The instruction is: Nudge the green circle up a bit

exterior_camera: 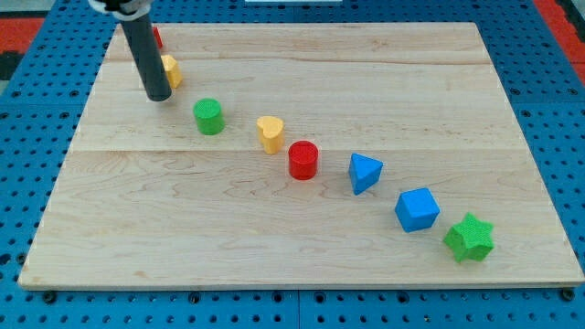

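The green circle point(208, 116) is a short green cylinder in the upper left part of the wooden board point(274, 247). My tip point(158, 96) is at the end of the dark rod, up and to the left of the green circle, a short gap away and not touching it. The rod stands just left of a yellow block point(171, 69) and partly hides it.
A red block point(156, 37) peeks out behind the rod near the top left. A yellow heart point(270, 132), red cylinder point(303, 160), blue triangular block point(364, 172), blue cube-like block point(417, 208) and green star point(470, 238) run diagonally toward the lower right.
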Controlling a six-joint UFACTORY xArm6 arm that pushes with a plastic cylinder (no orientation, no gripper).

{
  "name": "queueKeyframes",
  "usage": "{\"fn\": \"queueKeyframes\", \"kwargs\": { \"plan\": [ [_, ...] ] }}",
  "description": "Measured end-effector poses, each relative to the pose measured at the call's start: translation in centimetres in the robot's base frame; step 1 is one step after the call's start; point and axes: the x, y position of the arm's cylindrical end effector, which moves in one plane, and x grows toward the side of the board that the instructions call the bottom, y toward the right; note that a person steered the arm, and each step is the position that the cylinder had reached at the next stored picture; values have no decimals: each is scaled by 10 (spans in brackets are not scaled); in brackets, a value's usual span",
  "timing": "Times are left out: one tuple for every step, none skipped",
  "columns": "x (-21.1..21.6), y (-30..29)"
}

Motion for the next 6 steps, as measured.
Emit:
{"fn": "queueKeyframes", "kwargs": {
  "plan": [
    [38,-20],
    [83,-7],
    [83,12],
    [79,49],
    [43,56],
    [35,61]
  ]
}}
